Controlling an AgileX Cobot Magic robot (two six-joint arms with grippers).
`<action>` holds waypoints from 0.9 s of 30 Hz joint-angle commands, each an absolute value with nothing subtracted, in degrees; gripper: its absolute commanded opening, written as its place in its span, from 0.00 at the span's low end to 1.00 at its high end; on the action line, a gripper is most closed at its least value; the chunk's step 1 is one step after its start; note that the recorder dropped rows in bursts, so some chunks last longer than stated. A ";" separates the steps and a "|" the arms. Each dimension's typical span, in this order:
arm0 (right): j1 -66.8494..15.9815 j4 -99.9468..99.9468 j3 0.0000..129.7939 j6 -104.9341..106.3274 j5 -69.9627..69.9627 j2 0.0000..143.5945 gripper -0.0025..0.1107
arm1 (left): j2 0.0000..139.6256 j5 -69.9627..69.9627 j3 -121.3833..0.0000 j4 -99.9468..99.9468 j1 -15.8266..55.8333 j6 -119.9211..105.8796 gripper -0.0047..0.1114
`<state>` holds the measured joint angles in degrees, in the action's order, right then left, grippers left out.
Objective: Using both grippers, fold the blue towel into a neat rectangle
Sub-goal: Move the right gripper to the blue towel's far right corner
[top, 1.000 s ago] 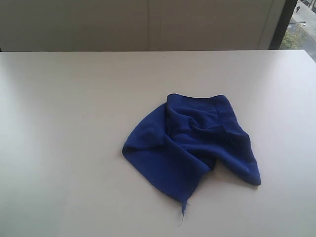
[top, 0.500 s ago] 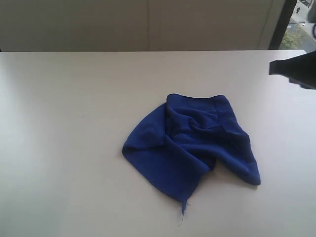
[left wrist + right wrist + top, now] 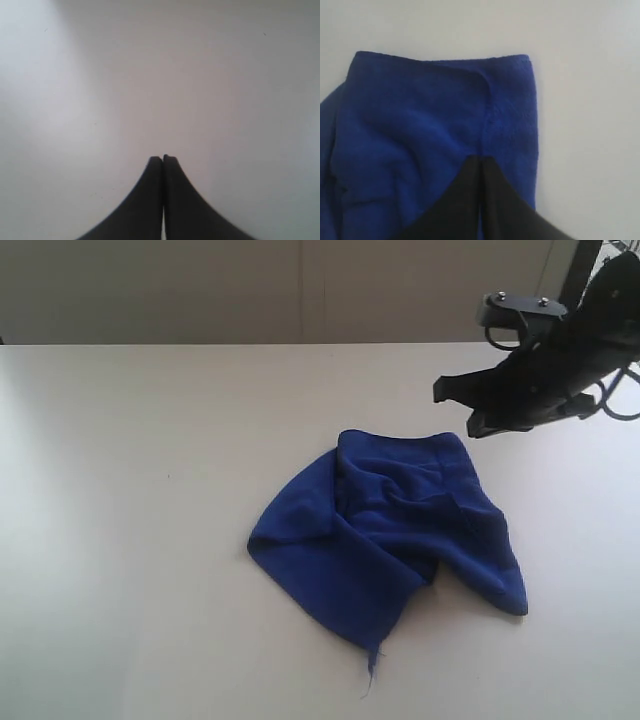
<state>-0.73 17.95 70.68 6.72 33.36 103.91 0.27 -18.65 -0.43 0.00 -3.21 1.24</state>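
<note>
Exterior view: the towel [image 3: 390, 540] lies crumpled on the table [image 3: 150, 490], right of centre. The right gripper [image 3: 455, 408] hangs by its far right corner, jaws shut and empty, plainly the nearer arm. The left gripper [image 3: 162, 158], also shut, faces only tabletop.

A white table [image 3: 150, 540] carries one crumpled blue towel [image 3: 390, 530], lying right of its middle, toward the near edge.

Right hand [image 3: 481, 160] raised, closed; left hand [image 3: 162, 159] closed.
</note>
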 commanded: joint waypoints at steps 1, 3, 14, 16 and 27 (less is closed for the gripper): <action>-0.96 20.47 76.08 10.57 34.25 108.91 0.02 | 0.00 -19.05 0.00 0.00 -3.25 1.22 0.04; -0.96 20.73 77.16 11.43 33.91 111.05 0.03 | 0.00 -19.05 0.00 0.00 -3.25 1.22 0.04; -0.96 21.11 83.48 12.84 31.19 119.42 0.20 | 0.00 -19.05 0.00 0.00 -3.25 1.22 0.04; -0.96 21.11 84.10 12.84 30.62 120.23 0.21 | 0.00 -19.05 0.00 0.00 -3.25 1.22 0.04; -0.96 23.96 84.20 15.58 27.02 122.72 0.21 | 0.00 -19.05 0.00 0.00 -3.25 1.22 0.04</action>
